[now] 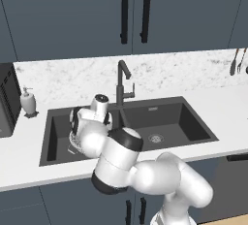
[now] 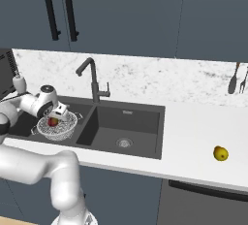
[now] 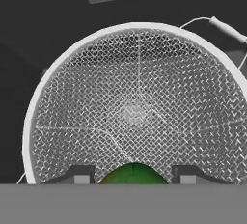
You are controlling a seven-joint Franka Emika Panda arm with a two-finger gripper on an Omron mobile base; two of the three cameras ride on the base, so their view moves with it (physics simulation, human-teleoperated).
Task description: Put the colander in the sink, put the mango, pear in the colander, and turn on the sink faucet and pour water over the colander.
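Note:
The silvery wire-mesh colander sits in the left basin of the dark double sink. In the hand view its white rim curves around the mesh bowl. My gripper hangs just over the colander's near side, shut on the mango. The fruit's green top shows between the two fingertips of the gripper. The yellow pear lies on the counter far to the right of the sink. The dark gooseneck faucet stands behind the divider between the basins; no water is visible.
A soap dispenser stands on the counter left of the sink, beside a dark appliance. Utensils hang on the wall at the right. The right basin has a steel drain. Dark cupboards run above.

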